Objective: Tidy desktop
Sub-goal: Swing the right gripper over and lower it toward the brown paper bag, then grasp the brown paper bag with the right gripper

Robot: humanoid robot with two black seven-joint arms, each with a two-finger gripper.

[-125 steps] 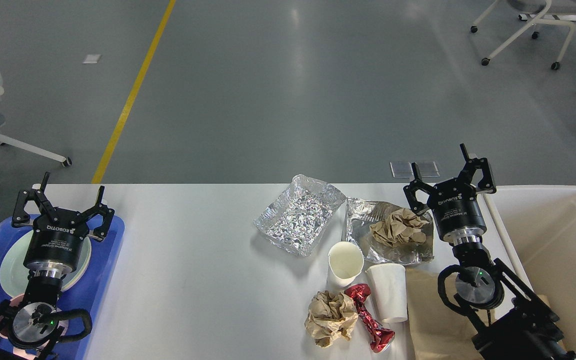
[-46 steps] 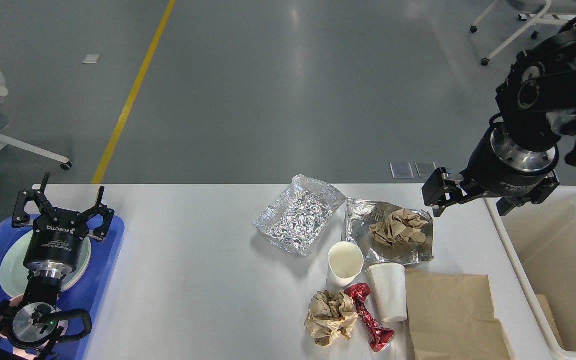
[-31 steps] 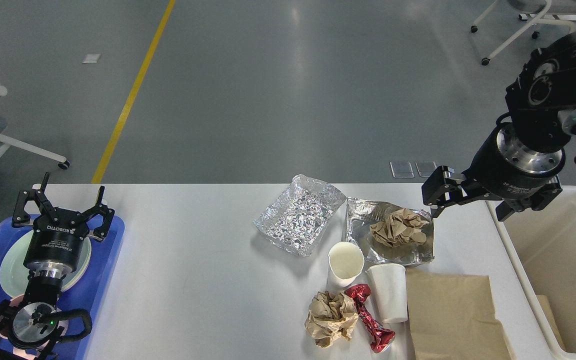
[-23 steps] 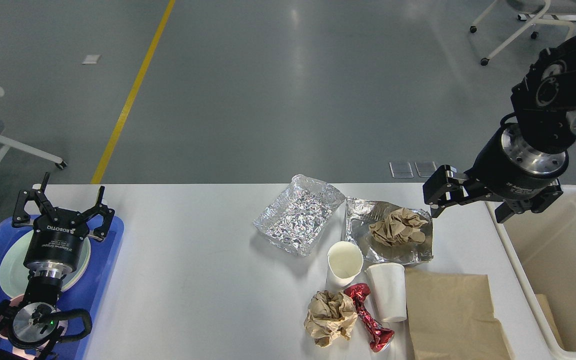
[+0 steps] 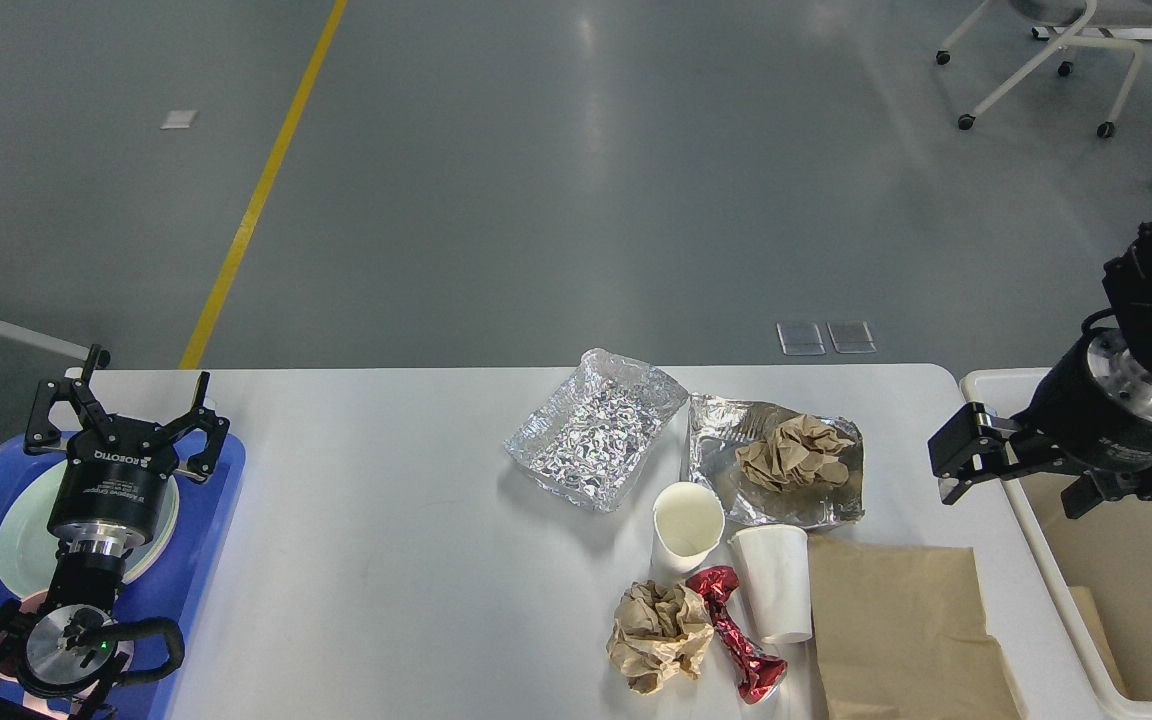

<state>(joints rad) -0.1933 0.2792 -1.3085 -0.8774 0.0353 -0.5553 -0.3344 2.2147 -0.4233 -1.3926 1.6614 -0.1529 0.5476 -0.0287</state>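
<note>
The white desktop (image 5: 386,520) holds litter right of its middle: a crumpled foil tray (image 5: 596,430), a foil sheet (image 5: 726,480) with a brown paper wad (image 5: 794,450) on it, two white paper cups (image 5: 688,522) (image 5: 776,580), a second brown paper wad (image 5: 658,628), a red foil wrapper (image 5: 736,635) and a flat brown paper bag (image 5: 896,630). My left gripper (image 5: 131,400) is open and empty above the blue tray. My right gripper (image 5: 1031,480) hangs open over the left rim of the cream bin, with nothing seen in it.
A blue tray (image 5: 221,500) with a pale green plate (image 5: 16,520) sits at the desktop's left end, under my left arm. A cream bin (image 5: 1136,570) stands at the right end, with brown paper low inside. Wheeled chairs stand on the grey floor beyond.
My right arm has swung right and slightly up, from above the desktop's far right part to over the bin's left rim. The left arm and the litter have not moved.
</note>
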